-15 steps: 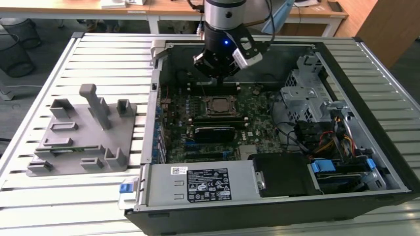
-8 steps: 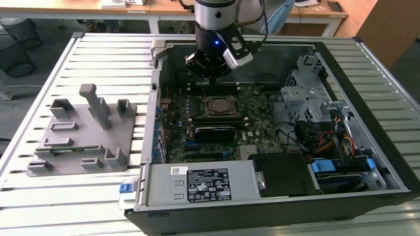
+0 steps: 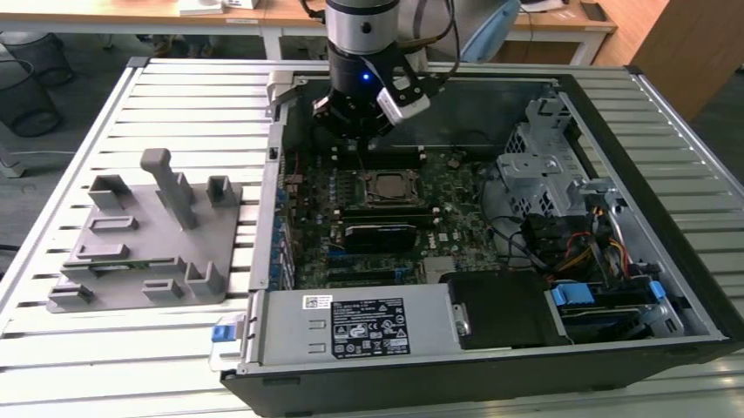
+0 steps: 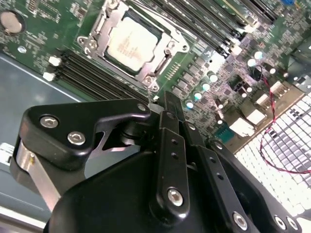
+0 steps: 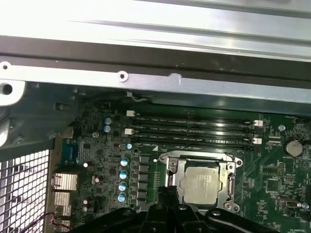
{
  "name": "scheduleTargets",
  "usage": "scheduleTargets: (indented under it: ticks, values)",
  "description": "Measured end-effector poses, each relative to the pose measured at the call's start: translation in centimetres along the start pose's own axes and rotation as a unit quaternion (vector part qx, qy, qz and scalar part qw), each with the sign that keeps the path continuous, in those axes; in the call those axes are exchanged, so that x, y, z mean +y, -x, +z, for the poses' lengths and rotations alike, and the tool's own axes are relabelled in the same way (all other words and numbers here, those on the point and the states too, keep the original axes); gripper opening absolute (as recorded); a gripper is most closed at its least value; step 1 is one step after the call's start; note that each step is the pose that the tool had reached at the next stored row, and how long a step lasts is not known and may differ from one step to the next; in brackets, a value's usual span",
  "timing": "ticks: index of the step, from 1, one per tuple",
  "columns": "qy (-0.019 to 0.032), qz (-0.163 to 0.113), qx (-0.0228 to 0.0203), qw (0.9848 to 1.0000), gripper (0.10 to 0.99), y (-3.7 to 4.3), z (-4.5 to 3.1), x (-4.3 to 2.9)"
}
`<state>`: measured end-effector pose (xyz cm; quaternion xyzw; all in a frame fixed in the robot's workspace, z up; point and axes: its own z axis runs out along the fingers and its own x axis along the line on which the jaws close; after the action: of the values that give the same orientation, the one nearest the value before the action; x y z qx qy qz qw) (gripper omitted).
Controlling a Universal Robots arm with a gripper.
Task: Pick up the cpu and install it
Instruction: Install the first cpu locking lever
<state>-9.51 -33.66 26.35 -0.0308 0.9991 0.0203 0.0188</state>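
Cpu [image 4: 132, 42] sits flat in the socket frame [image 4: 167, 48] on the motherboard [image 5: 272, 170], upper middle of the second wrist view; you can judge it seated already. Your gripper [image 4: 167, 104] hangs above and beside it, fingers closed together on nothing, likely so they clear the memory slots [image 5: 194, 133]. Grey fixture [image 3: 145, 231] stands on the worktop [image 3: 174, 96] at left.

A slatted metal worktable [image 3: 174, 96] of pale ribbed aluminium profiles spans the exterior view. Behind it, a wooden desk [image 3: 279, 13] on white legs runs along the far edge. Two black wire-mesh wastebaskets [image 3: 26, 83] stand on the grey floor [image 3: 82, 52] at the exterior view's left. A brown wooden cabinet [image 3: 686, 43] occupies the far corner at the exterior view's right. The lighting is even and diffuse.
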Motion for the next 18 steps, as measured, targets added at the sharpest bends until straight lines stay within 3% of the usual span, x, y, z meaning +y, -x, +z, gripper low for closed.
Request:
scheduleTargets:
  ticks: [10, 18]
  values:
    - [-0.0001, 0.0, 0.0001, 1.0, 0.106, -1.27, 0.2, 0.15]
    - [0.0, 0.0, 0.0001, 1.0, 0.106, -1.64, 0.45, 1.07]
